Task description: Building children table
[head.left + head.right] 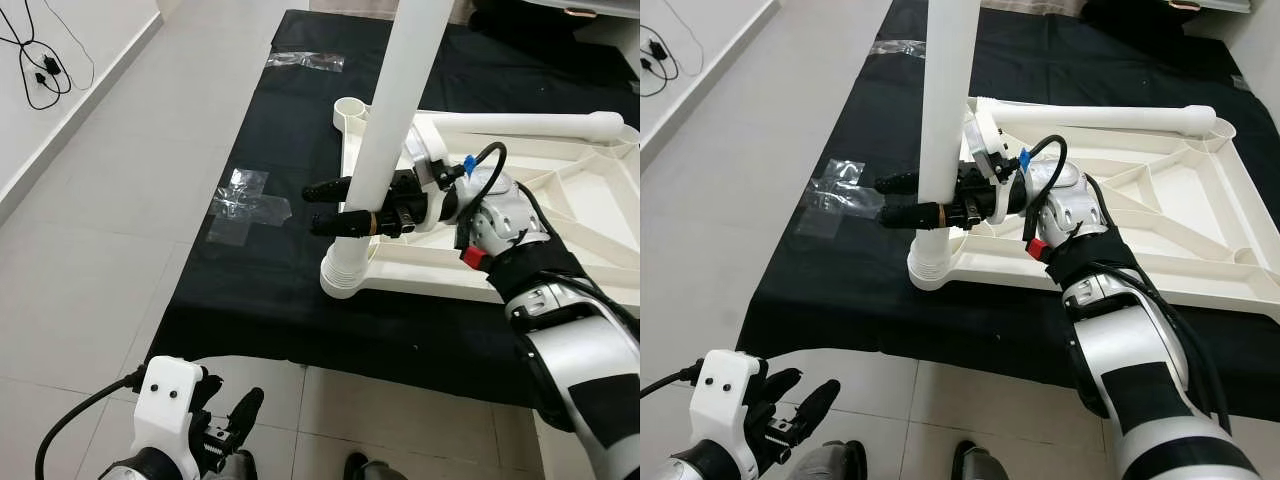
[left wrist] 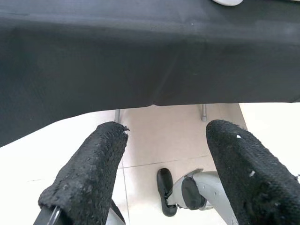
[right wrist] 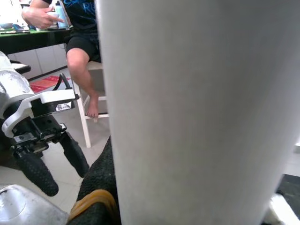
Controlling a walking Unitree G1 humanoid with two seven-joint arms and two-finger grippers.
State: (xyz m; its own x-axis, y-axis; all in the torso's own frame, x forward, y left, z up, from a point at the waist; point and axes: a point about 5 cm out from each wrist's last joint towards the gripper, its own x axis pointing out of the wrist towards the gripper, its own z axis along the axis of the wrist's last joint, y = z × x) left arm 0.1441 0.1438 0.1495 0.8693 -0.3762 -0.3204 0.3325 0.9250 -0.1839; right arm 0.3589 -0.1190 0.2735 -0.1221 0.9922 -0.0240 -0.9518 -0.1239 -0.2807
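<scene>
The right tool (image 1: pixel 340 205) is clamped around the upright white table leg (image 1: pixel 385 140), one black finger on each side of the tube, just above the ribbed collar where the leg meets the corner socket (image 1: pixel 343 275) of the overturned white tabletop (image 1: pixel 560 200); a yellow band rings the lower finger right at the leg; the tabletop lies underside up on a black cloth (image 1: pixel 270 130) spread over a table on the tiled floor (image 1: pixel 90 230); a second leg (image 1: pixel 520 125) lies flat along the far edge of the tabletop, and an empty round socket (image 1: pixel 350 110) sits at the near-left far corner; patches of clear tape (image 1: pixel 245 205) shine on the cloth beside the tool; the left tool (image 2: pixel 159 164) hangs low by the robot's side, fingers (image 2: pixel 89 173) spread wide with nothing between them, over the tiles at the cloth's near edge; a black cable (image 1: pixel 40 65) trails on the floor by the wall; from the right wrist, a seated person's leg (image 3: pixel 82 75) and a white stool (image 3: pixel 91 117) show beyond the leg.
</scene>
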